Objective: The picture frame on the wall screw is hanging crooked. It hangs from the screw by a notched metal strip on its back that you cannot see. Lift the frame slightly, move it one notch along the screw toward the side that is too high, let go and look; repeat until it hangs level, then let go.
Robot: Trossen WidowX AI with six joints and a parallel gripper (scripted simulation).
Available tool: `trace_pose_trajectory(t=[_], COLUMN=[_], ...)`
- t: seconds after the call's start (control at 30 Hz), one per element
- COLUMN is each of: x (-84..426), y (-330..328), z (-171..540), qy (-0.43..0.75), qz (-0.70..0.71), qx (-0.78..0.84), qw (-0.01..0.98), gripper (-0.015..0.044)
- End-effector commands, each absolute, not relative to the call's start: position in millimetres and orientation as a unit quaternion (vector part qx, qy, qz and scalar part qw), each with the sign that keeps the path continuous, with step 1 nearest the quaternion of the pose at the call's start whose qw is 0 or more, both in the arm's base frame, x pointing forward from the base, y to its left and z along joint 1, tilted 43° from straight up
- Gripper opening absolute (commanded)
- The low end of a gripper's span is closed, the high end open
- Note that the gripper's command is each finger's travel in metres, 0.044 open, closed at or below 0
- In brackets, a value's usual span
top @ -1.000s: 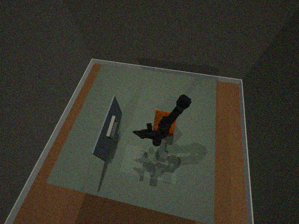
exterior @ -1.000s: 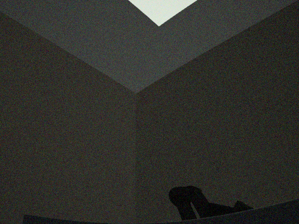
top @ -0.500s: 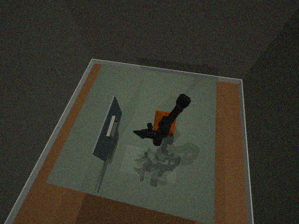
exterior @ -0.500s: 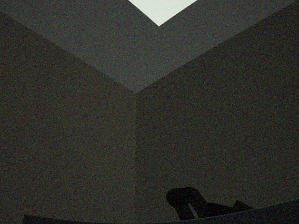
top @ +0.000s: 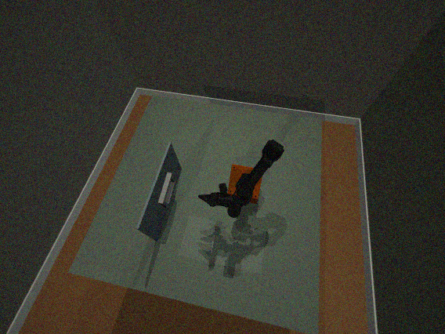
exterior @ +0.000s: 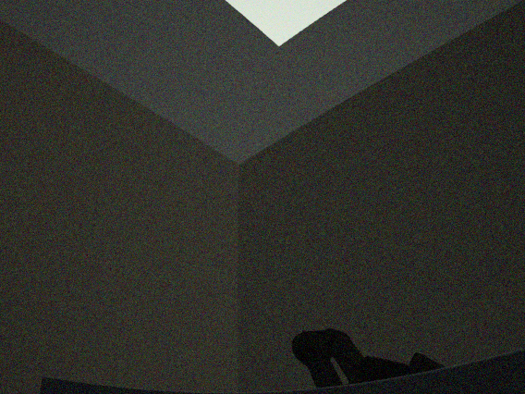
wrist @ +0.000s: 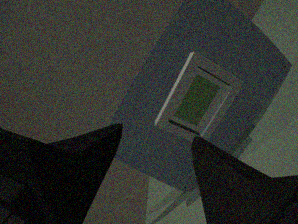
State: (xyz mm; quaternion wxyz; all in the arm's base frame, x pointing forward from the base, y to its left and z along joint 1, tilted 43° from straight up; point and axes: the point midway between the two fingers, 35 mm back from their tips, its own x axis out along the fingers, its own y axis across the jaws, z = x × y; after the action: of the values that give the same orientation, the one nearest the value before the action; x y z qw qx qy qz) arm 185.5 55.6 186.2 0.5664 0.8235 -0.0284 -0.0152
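Observation:
The picture frame [top: 164, 189] [wrist: 177, 97], with a pale grey border and a green picture, hangs on the blue-grey wall panel [top: 152, 224] [wrist: 210, 30]. The wrist view shows it at a slant, and I cannot tell surely which side is higher. The screw and notched strip are hidden behind it. My gripper [top: 200, 196] [wrist: 157, 136] is open, with nothing between its fingers. It stands off in front of the panel, apart from the frame. In the wrist view the right fingertip overlaps the frame's lower corner only in the picture.
The arm stands on an orange base plate [top: 236, 174] on the pale green mat [top: 290, 266]. Orange-brown table strips [top: 341, 235] border the mat. Part of the dark arm [exterior: 323, 349] shows above the panel's top edge in the exterior view. Shadows fall beside the arm.

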Motion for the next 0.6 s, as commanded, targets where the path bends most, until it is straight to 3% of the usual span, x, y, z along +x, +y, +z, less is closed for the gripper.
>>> trace_pose_trajectory(t=[0.0, 0.57], x=[185.4, 185.4], y=[55.0, 55.0], z=[186.0, 186.0], qy=[-0.030, -0.030], qz=[-0.017, -0.017], qx=[0.822, 0.822], qw=[0.568, 0.568], gripper=[0.0260, 0.0260])
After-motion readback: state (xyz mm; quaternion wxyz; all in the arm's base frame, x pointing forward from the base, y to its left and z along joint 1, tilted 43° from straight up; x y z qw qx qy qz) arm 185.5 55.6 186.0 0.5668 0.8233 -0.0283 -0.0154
